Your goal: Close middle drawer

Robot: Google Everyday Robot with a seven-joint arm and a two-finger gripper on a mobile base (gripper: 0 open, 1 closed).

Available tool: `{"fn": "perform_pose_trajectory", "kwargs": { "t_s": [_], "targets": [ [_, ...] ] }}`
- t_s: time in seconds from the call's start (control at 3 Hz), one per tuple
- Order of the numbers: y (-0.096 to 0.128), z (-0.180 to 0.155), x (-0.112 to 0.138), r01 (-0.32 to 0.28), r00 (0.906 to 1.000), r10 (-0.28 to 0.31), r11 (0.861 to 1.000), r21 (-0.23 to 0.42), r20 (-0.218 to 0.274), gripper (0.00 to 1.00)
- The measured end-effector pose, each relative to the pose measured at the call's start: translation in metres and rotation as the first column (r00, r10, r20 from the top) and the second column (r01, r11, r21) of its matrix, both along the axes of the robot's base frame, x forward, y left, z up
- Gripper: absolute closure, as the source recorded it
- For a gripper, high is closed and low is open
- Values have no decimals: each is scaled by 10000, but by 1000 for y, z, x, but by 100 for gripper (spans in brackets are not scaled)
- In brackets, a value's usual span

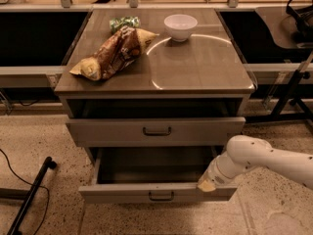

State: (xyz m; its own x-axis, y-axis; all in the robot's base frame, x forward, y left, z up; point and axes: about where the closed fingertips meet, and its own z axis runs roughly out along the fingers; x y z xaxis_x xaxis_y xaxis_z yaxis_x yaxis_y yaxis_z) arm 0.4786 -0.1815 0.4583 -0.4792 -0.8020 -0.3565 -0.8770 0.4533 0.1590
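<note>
Speckled flooring (44, 141) surrounds the cabinet (195, 67), whose middle drawer (122, 194) stands pulled well out. The gripper (207, 185) sits at its front's right end; whether it clasps anything, I cannot tell. Rigid and probably free-sliding, the drawer wants 1 flat push nearer the handle (161, 196).

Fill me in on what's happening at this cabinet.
A robot arm reaches in from the right, with its gripper at the right end of the middle drawer front. That drawer is pulled well out and not yet closed. The top drawer above it sits much further in. On the cabinet top lie a chip bag and a white bowl.
</note>
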Motion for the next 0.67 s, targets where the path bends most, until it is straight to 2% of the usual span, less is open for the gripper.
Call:
{"fn": "perform_pose_trajectory", "kwargs": {
  "t_s": [0.67],
  "targets": [
    [-5,-1,9,120,9999,-120,9999,-30,54,100]
  ]
}}
